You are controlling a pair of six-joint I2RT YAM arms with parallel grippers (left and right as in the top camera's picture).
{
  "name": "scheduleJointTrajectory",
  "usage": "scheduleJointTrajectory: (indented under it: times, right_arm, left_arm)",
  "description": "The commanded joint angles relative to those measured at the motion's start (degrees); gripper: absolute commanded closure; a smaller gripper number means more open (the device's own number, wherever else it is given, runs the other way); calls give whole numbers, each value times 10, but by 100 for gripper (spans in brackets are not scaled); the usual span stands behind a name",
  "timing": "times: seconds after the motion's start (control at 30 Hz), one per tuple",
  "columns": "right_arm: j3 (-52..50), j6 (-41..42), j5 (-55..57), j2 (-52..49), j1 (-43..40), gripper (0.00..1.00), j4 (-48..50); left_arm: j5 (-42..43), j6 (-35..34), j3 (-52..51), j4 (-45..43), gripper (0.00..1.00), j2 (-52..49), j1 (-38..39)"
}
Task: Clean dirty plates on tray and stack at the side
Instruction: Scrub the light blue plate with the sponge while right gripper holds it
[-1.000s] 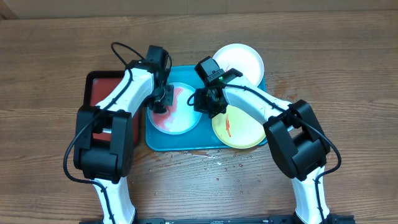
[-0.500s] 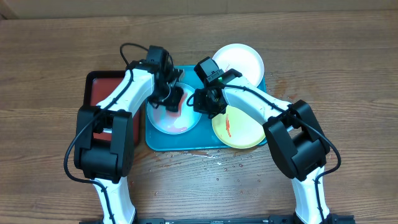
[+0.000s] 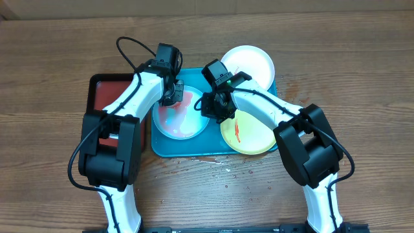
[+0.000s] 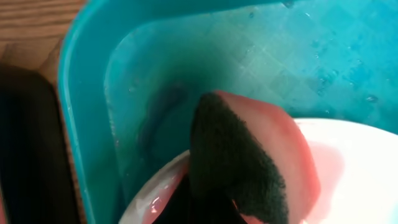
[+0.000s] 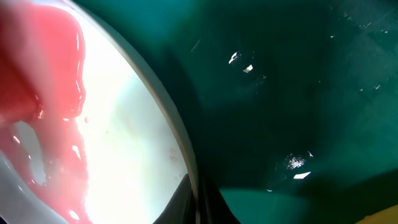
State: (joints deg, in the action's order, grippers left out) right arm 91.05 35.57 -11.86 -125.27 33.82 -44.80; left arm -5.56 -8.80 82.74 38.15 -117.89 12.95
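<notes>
A: Where are the plates found?

B: All three are seen at the turquoise tray (image 3: 194, 147). The pale blue plate (image 3: 184, 123) is laid in its left half and is smeared pink-red. The pale yellow plate (image 3: 255, 139) is set in the near right part and is streaked with red-orange. The white plate (image 3: 252, 65) is lodged at the far right corner, partly over the rim.

A: How are the fingers held?

B: The left gripper (image 3: 170, 97) is closed on a sponge (image 4: 249, 155), dark on one face and pink on the other, which is pressed onto the blue plate's far left edge. The right gripper (image 3: 217, 109) is pinched shut on the right rim of the same plate.

A: What else is seen?

B: A dark red tray (image 3: 107, 90) is placed just left of the turquoise one, on the wooden table (image 3: 52, 65).
</notes>
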Motion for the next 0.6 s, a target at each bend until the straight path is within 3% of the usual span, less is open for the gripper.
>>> scheduleJointTrajectory:
  times: [0.0, 0.27, 0.47, 0.57]
  right_arm:
    - [-10, 0, 8, -27, 9, 96, -6]
    - [-10, 0, 8, -27, 9, 96, -6]
    - [-10, 0, 8, -27, 9, 96, -5]
    - [-10, 0, 8, -27, 9, 96, -6]
  left_arm:
    - [88, 40, -1, 26, 96, 0, -2]
    - [220, 54, 0, 46, 96, 0, -2]
    - [267, 54, 0, 49, 96, 0, -2]
    - [238, 44, 0, 44, 96, 0, -3]
